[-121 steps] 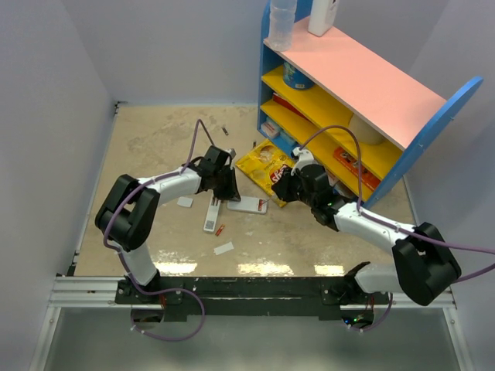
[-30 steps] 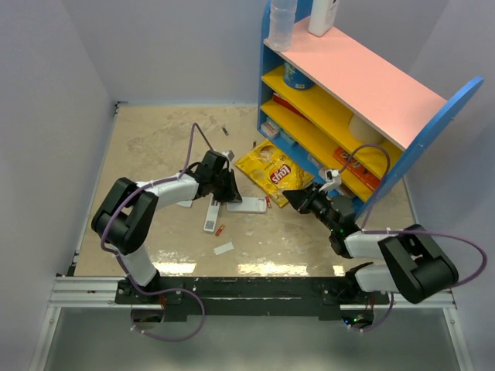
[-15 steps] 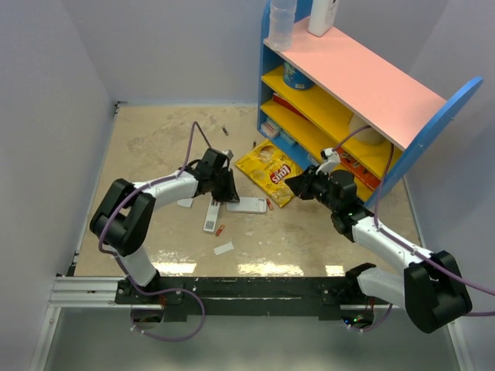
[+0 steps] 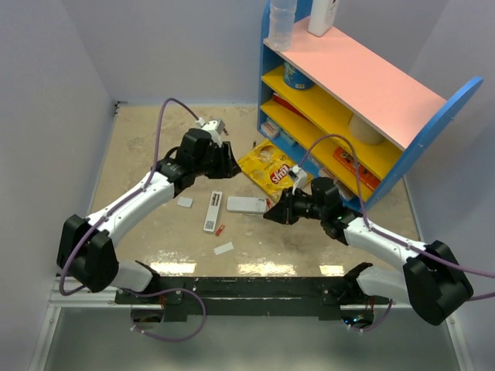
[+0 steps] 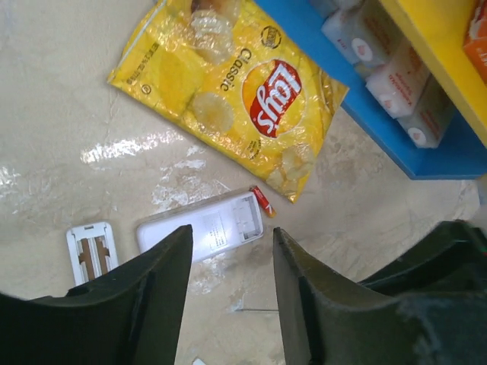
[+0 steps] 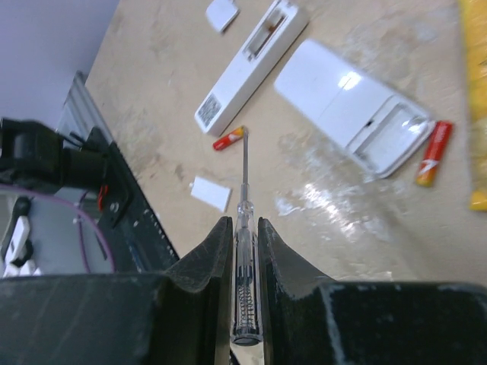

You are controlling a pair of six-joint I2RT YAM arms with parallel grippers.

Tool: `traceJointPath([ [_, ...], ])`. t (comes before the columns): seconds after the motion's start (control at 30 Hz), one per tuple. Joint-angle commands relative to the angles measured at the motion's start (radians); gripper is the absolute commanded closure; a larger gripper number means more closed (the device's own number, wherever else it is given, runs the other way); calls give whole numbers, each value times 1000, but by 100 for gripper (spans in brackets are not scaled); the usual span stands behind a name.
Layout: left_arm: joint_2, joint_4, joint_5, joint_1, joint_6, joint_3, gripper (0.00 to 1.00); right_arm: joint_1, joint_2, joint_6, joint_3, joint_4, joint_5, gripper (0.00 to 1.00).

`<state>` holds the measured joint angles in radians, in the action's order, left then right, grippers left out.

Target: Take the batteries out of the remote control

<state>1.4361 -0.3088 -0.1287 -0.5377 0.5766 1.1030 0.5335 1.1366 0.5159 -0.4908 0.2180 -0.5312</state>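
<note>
Right wrist view: right gripper [image 6: 245, 228] pinching thin clear stick [image 6: 244, 171], short of remote control [image 6: 354, 114] lying back-up, compartment open. One battery [image 6: 228, 139] near-left of remote control by stick tip, other battery [image 6: 434, 154] just beside its open end. Narrow white bar [image 6: 251, 65] left of remote control. Left gripper [image 5: 230, 243] half open above remote control; chip bag [image 5: 228, 84] beyond.

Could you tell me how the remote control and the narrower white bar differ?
The remote control is broad; the white bar is much narrower. The remote control's open bay holds no battery; the white bar shows a narrow slot. Seen from above, the remote control lies crosswise, the white bar nearly at right angles to it. Both are white and lie flat on the table, with the batteries one beside each.
</note>
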Motion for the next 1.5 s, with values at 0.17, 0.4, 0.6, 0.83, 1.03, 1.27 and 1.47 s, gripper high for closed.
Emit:
traceJointPath([
  [0.17,-187,26,92,2,-115,-61,32,71,126,113,126,290,-41,100],
  [0.4,-238,8,126,2,-127,-98,13,71,210,119,120,334,-15,90],
  [0.6,-292,16,175,4,-135,-118,14,71,291,136,130,397,-20,76],
  [0.83,-335,17,161,2,-141,-143,16,71,290,110,66,235,175,55],
  [1.03,-353,10,147,4,-141,-158,16,71,194,24,-32,2,410,37],
  [1.27,-399,27,89,2,-133,-172,17,75,-3,-152,-202,-296,419,2],
  [1.47,-427,-45,14,4,-136,-129,10,77,-236,-177,-313,-482,456,2],
])
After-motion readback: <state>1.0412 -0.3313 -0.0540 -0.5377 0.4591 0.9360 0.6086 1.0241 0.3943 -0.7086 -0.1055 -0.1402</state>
